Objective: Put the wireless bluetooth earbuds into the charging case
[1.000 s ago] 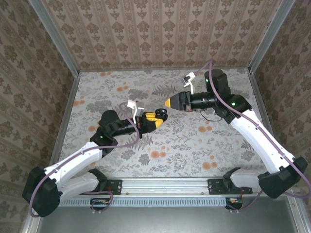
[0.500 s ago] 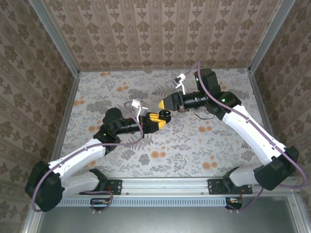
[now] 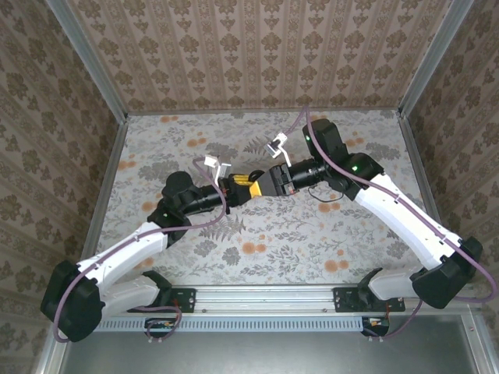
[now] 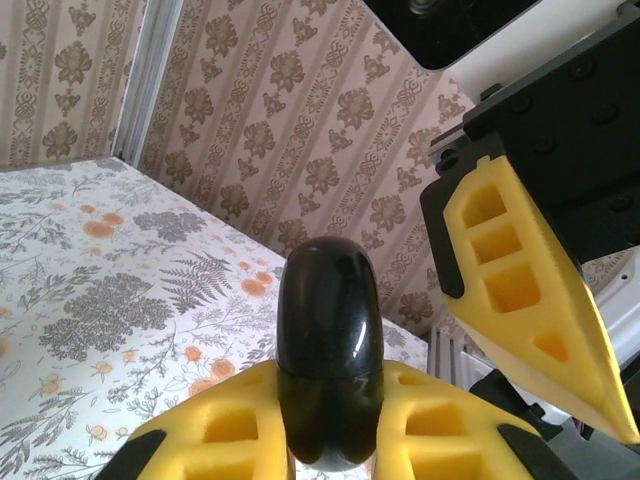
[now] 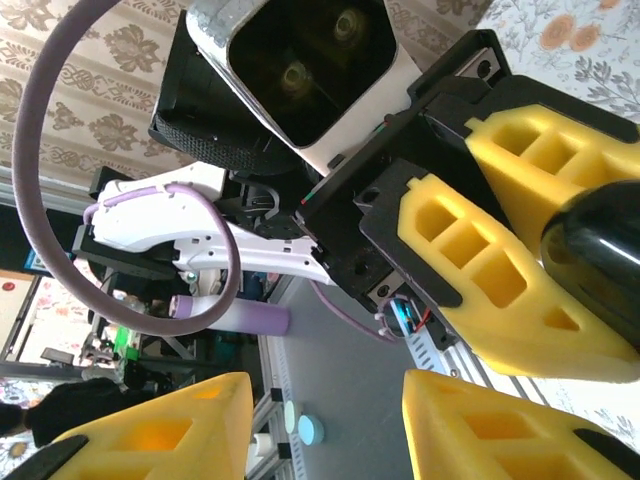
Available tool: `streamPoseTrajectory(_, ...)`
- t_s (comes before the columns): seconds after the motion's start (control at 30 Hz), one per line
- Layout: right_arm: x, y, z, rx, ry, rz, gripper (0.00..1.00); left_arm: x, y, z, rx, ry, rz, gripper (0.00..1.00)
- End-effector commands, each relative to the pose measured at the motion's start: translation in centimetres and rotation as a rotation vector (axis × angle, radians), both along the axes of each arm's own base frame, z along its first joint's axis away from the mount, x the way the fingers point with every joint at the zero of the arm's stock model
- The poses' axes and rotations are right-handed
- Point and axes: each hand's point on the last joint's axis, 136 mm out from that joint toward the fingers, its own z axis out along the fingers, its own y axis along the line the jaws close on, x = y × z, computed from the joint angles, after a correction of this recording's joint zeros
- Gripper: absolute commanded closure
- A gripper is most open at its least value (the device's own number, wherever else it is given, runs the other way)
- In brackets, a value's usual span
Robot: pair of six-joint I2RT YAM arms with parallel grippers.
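At lower centre of the left wrist view, a glossy black rounded piece (image 4: 330,350) sits upright, clamped by the left gripper (image 4: 330,425) (yellow pads on both its sides). The right gripper (image 5: 325,400) is partly open just beside it, above mid-table (image 3: 312,234).

Over the past second the right gripper (image 3: 263,184) has swung in and dropped above the surface (image 3: 312,234). It has closed from well apart to tip-to-tip with the left gripper (image 3: 243,181). Its yellow fingers (image 4: 520,290), earlier plain to see from above, are now largely tucked in against the tips of the left jaws. The right arm (image 3: 323,139) has leaned in behind it, its wrist camera bracket carried nearer the left jaws. The left gripper has shifted slightly, bringing its glossy black object (image 4: 330,350) just beside a right finger.
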Motion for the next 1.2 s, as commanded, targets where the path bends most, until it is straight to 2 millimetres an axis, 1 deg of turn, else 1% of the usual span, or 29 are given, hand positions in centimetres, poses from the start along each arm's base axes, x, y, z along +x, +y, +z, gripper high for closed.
streamPoseTrajectory(0.0, 0.4, -1.7, 0.4, -0.053, -0.083, -0.080, 0.55, 1.4, 1.1, -1.7, 0.045, 0.049, 0.107, 1.00)
streamPoseTrajectory(0.1, 2.6, -3.4, -1.1, -0.153, -0.152, -0.209, 0.54, 3.0, 2.4, -5.5, 0.125, 0.152, 0.225, 1.00)
streamPoseTrajectory(0.13, 3.6, -4.2, -2.0, -0.202, -0.177, -0.268, 0.53, 3.5, 2.9, -6.9, 0.157, 0.185, 0.263, 1.00)
streamPoseTrajectory(0.23, 6.8, -7.3, -5.4, -0.391, -0.270, -0.455, 0.48, 4.5, 3.6, -10.0, 0.233, 0.258, 0.339, 0.99)
streamPoseTrajectory(0.33, 9.5, -10.9, -9.0, -0.584, -0.357, -0.615, 0.43, 5.6, 3.5, -12.8, 0.296, 0.319, 0.373, 0.99)
streamPoseTrajectory(0.43, 11.3, -13.8, -11.9, -0.721, -0.409, -0.721, 0.34, 6.7, 2.6, -15.5, 0.353, 0.382, 0.372, 0.96)
streamPoseTrajectory(0.5, 12.0, -15.7, -13.6, -0.802, -0.416, -0.780, 0.28, 7.4, 1.4, -16.8, 0.377, 0.407, 0.351, 0.94)
streamPoseTrajectory(0.53, 12.6, -16.7, -13.8, -0.821, -0.428, -0.828, 0.25, 7.7, 0.6, -17.8, 0.394, 0.424, 0.341, 0.94)
streamPoseTrajectory(0.63, 13.3, -19.9, -15.4, -0.900, -0.420, -0.928, 0.17, 9.0, -1.0, -19.9, 0.404, 0.472, 0.330, 0.92)
streamPoseTrajectory(0.77, 13.5, -24.3, -17.2, -0.974, -0.405, -1.043, 0.09, 10.5, -1.8, -22.6, 0.440, 0.517, 0.353, 0.90)
streamPoseTrajectory(0.87, 13.3, -26.7, -18.6, -0.999, -0.387, -1.101, 0.04, 11.1, -1.9, -23.9, 0.498, 0.529, 0.364, 0.81)
streamPoseTrajectory(0.93, 13.4, -27.8, -19.3, -1.012, -0.388, -1.126, 0.00, 11.4, -1.6, -24.4, 0.541, 0.523, 0.379, 0.73)
streamPoseTrajectory(1.0, 13.5, -28.7, -19.9, -1.034, -0.402, -1.145, 0.00, 11.6, -1.1, -24.5, 0.598, 0.507, 0.392, 0.65)
streamPoseTrajectory(1.1, 14.0, -30.0, -20.8, -1.055, -0.417, -1.191, 0.00, 11.8, -0.2, -23.8, 0.686, 0.462, 0.412, 0.50)
streamPoseTrajectory(1.17, 14.6, -31.0, -21.2, -1.037, -0.420, -1.240, 0.00, 12.0, 0.8, -22.7, 0.743, 0.416, 0.434, 0.39)
